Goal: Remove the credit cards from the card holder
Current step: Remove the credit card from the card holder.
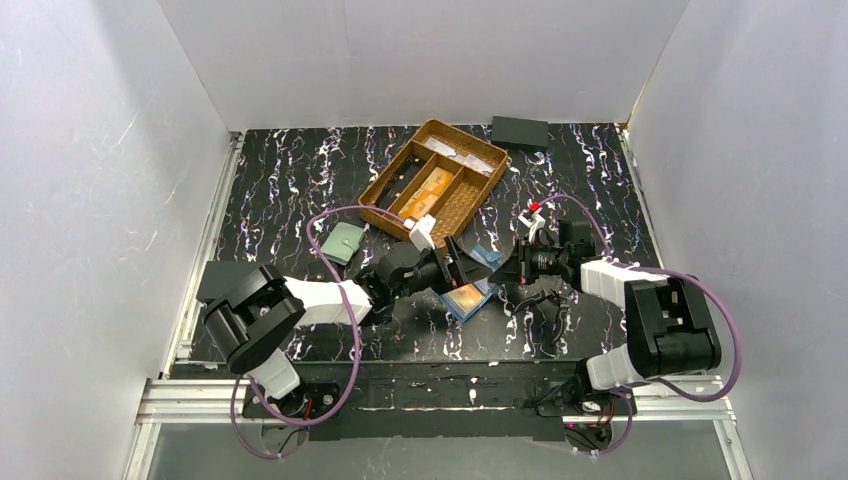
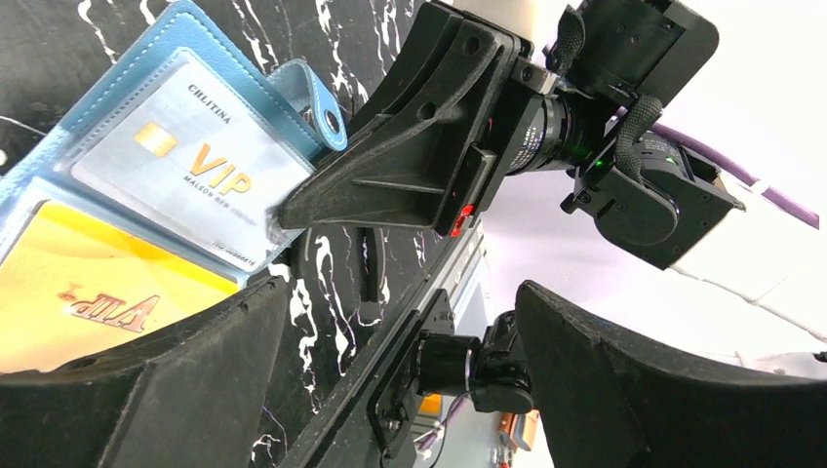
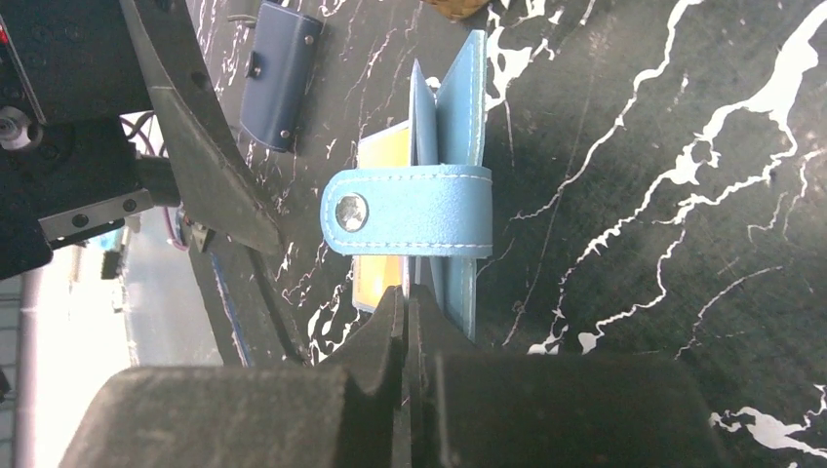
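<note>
The light steel-blue folding card holder (image 1: pixel 486 257) lies open near the centre of the black marbled worktop (image 1: pixel 300 180), with an orange-gold credit card (image 1: pixel 466 296) in its 6 o'clock half. At its 9 o'clock the left claw (image 2: pixel 402 292) hovers, released. From 3 o'clock the right claw (image 3: pixel 407 297) is clenched on the edge of the silvery grey VIP card.

The card holder (image 3: pixel 458 107) is light steel-blue with pale stitching, its credit card (image 2: pixel 88 283) orange-gold, the second card (image 2: pixel 185 166) silvery grey with gold VIP lettering. The table (image 1: pixel 300 180) is black, veined white like marble. Far off, a brown woven basket (image 1: pixel 465 205); left, a pale green wallet (image 1: pixel 346 243); a navy wallet (image 3: pixel 281 78); purple cables (image 2: pixel 770 192)
</note>
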You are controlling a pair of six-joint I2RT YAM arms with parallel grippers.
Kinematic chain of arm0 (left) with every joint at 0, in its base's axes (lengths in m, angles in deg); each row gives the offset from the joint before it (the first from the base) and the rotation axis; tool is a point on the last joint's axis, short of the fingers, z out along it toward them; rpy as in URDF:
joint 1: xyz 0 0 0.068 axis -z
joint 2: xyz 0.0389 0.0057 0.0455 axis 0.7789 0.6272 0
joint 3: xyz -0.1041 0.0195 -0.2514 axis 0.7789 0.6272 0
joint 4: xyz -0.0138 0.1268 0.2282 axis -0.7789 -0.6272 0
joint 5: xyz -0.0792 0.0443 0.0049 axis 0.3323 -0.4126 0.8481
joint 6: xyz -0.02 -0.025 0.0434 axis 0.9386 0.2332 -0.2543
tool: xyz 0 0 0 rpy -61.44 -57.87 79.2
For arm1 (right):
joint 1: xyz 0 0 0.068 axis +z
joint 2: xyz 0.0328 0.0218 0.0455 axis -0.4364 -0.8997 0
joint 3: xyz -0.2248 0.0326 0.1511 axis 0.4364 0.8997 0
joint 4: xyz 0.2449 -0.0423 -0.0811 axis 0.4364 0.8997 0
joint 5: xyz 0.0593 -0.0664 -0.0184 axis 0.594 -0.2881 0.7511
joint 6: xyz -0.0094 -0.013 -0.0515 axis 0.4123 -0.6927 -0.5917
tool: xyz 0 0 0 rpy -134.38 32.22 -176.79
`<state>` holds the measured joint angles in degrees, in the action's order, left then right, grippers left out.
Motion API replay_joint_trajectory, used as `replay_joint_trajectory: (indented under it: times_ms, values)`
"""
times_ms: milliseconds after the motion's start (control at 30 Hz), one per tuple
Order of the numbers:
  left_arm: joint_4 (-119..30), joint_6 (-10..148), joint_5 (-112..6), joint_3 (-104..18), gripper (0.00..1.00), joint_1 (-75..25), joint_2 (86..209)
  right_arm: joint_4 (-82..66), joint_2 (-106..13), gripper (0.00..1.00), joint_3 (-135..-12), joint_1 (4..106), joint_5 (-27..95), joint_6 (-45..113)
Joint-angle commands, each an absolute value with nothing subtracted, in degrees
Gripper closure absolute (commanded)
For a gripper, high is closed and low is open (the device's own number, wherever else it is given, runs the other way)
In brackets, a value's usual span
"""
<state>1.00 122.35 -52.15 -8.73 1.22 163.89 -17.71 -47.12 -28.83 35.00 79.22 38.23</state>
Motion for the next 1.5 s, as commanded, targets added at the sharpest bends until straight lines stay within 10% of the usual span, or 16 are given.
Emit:
replay_joint_trajectory:
  times_ms: [0, 433, 1133, 1300, 1467]
  values:
    - [2.88, 123.18, -53.48, -7.38, 0.14, 0.13, 166.00, -22.34, -49.84, 0.99, -28.53, 33.95, 81.55, 42.87]
    - [4.84, 127.25, -53.13, -7.56, 0.23, -1.53, 172.45, -20.62, -53.82, 0.98, -29.43, 33.52, 82.40, 41.95]
    - [4.84, 130.02, -52.70, -8.56, 0.34, -1.72, 177.11, -13.10, -54.80, 0.58, -35.16, 33.50, 82.98, 33.77]
    - [4.84, 129.78, -52.52, -8.14, 0.34, -1.74, 176.63, -11.84, -56.06, 0.60, -36.65, 33.97, 83.17, 33.01]
    - [4.84, 129.44, -52.18, -8.17, 0.34, -1.73, 176.32, -6.12, -58.09, 0.84, -39.14, 35.71, 80.95, 28.87]
